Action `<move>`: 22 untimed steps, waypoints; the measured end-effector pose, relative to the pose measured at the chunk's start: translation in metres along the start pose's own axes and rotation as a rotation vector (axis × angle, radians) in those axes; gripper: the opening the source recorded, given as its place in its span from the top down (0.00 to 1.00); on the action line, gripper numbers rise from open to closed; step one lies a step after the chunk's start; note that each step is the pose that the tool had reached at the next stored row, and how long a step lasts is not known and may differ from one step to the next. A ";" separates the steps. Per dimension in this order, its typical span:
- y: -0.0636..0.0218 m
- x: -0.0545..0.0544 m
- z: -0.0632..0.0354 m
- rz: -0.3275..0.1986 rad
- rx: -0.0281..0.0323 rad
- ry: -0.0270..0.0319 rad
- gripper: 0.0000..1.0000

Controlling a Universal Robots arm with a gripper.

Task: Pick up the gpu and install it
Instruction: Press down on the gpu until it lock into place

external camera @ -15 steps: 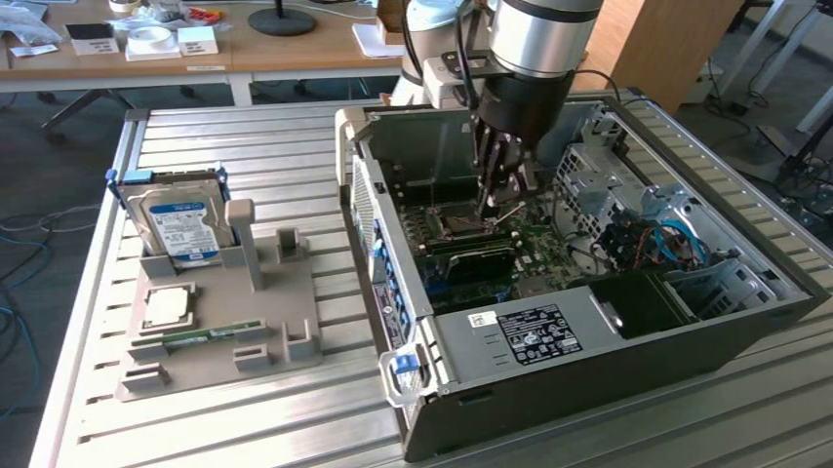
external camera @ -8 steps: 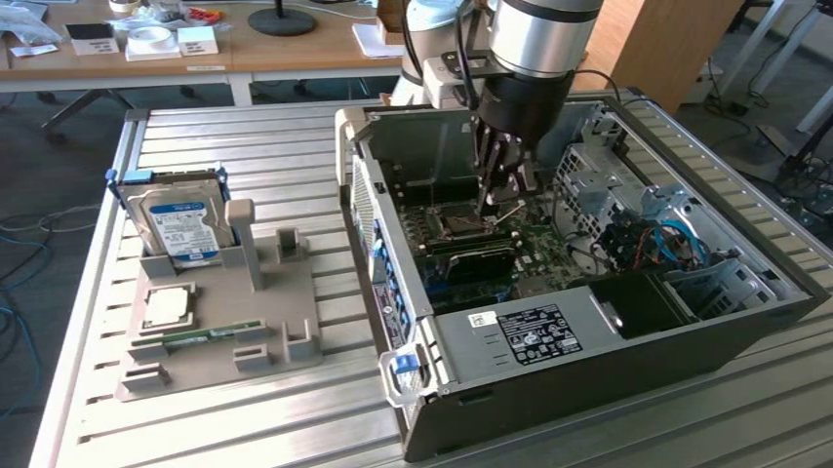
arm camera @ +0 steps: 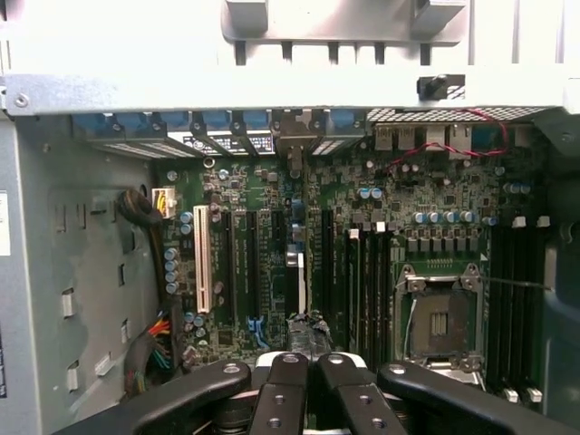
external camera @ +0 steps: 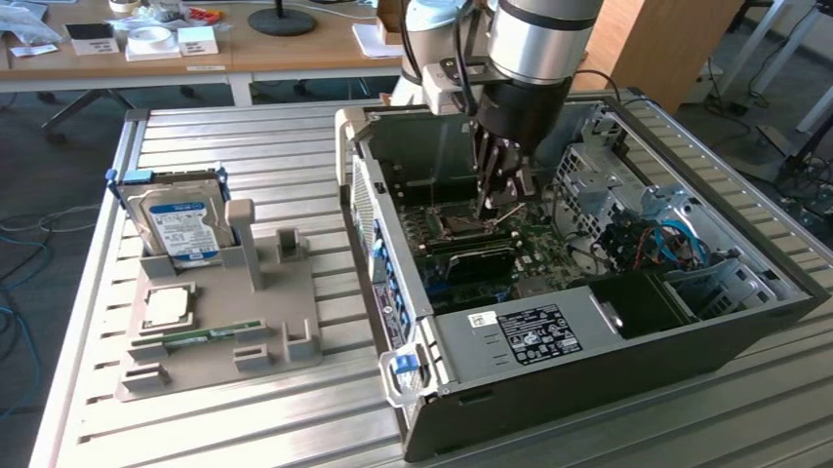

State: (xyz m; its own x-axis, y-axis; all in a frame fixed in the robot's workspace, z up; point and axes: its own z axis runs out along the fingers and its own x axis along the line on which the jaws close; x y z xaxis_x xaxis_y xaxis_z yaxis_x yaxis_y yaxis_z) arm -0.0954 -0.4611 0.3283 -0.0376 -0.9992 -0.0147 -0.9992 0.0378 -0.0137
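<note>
We took the scene from the big things down. The slatted table (external camera: 234,136) carried the open case (external camera: 625,331) lying on its side, and to the exterior view's left of it a grey tray (external camera: 195,361) with the drive (external camera: 182,224) standing in its cradle. The arm reached straight down into the case, with the gripper (external camera: 501,200) low over the board (arm camera: 435,195).

In the wrist view the gpu (arm camera: 297,272) appeared edge-on as a thin strip running away from the fingers (arm camera: 349,390) between the long expansion slots, its bracket end toward the case's rear wall. We could not tell whether its lower edge had met a slot.

The gripper (arm camera: 308,362) had its two inner fingers drawn almost together, with only a narrow gap between them. As far as we could judge they were shut on nothing.

We judged the card light and stiff but fragile — a bare circuit face on one side, a plastic shroud and fan on the other. A hold across the top edge near the middle, on the shroud and board margin, seemed soundest to us. It kept clear of the fan blades and the connector edge. A thin card held this way could tilt easily, so an even, square grip mattered more than force.
</note>
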 end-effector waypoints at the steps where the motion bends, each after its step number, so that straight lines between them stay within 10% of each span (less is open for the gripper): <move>1: 0.0000 0.000 0.0018 0.000 0.0000 0.0000 0.89; 22: 0.0005 0.001 0.0387 0.000 0.0000 -0.0001 0.89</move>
State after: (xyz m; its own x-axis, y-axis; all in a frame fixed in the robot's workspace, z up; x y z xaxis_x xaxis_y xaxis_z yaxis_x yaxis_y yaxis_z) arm -0.0954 -0.4611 0.2895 -0.0377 -0.9992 -0.0149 -0.9992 0.0379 -0.0136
